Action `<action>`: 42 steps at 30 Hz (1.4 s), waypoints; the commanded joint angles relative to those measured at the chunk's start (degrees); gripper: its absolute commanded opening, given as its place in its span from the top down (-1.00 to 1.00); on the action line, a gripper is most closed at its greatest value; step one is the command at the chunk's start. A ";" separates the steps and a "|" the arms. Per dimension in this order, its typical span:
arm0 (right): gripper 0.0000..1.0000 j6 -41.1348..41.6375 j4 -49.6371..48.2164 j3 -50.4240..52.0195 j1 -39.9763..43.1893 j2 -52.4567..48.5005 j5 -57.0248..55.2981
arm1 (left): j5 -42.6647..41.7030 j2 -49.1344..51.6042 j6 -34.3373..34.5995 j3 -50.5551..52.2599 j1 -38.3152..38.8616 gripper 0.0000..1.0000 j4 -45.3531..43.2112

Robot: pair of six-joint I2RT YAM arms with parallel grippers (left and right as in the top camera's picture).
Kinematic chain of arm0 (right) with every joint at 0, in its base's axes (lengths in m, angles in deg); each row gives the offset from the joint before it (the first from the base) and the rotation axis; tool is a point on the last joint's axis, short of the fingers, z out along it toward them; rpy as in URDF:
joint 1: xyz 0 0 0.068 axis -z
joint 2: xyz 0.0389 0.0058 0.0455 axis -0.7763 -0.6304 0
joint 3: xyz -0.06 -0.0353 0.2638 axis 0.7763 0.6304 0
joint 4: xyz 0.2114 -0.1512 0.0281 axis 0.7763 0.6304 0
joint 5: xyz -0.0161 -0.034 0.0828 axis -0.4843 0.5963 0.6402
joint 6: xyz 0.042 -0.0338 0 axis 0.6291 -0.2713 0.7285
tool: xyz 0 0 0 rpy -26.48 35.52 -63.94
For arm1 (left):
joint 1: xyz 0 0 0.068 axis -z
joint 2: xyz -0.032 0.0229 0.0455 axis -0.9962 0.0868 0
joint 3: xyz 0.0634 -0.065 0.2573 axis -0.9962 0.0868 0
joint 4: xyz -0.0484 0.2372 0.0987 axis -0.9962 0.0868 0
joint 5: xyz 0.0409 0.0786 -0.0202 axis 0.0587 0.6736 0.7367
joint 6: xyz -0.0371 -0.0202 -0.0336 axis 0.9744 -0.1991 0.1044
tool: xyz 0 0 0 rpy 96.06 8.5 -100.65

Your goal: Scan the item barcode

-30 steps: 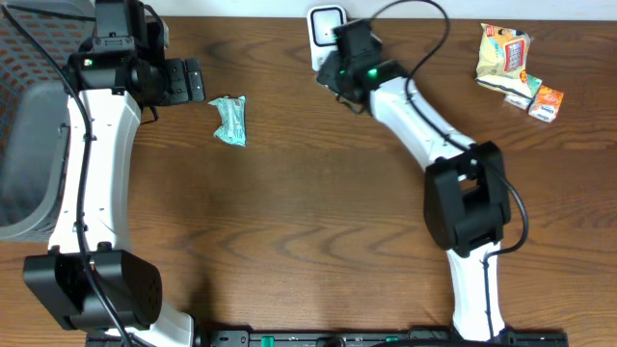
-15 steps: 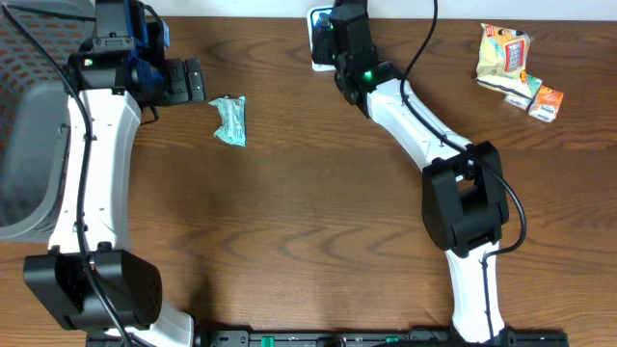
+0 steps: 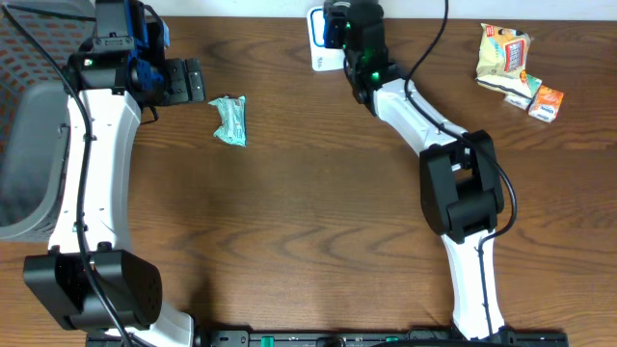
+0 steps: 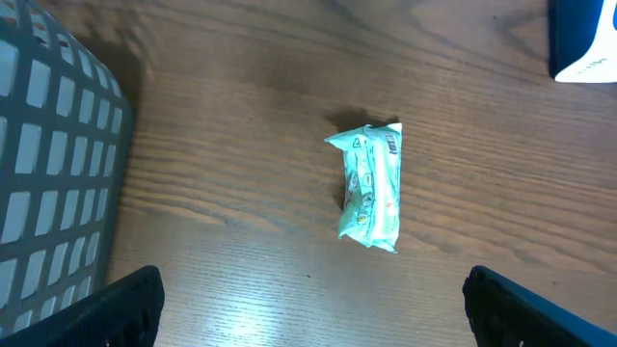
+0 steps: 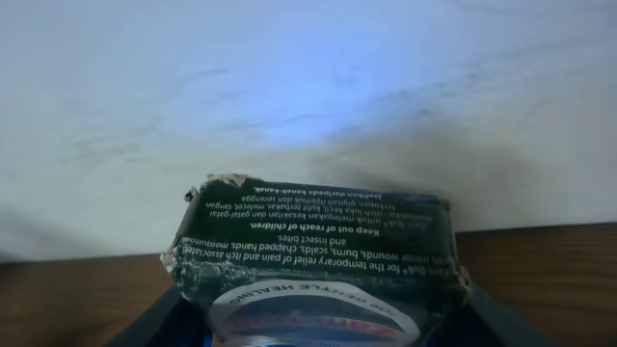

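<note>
Wood-grain table (image 3: pixel 289 222) showed open surface across the middle and bottom of the overhead frame. At its top edge, the right gripper (image 3: pixel 347 24) clamped a dark green box (image 5: pixel 318 251) just beside the white scanner (image 3: pixel 316 53), facing a pale wall. Upper left, the left gripper (image 3: pixel 197 81) gaped wide beside a teal packet (image 3: pixel 230 120), near the grey basket (image 3: pixel 19 145). Snack packs (image 3: pixel 516 67) crowded the upper right corner.

Free tabletop (image 3: pixel 289 222) between basket (image 3: pixel 24 145) and packets (image 3: pixel 516 67)
</note>
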 commanded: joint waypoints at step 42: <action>0.38 -14.53 32.57 -4.37 20.92 9.31 -9.27 | 0.13 -0.13 -0.79 0.24 0.11 -0.96 0.33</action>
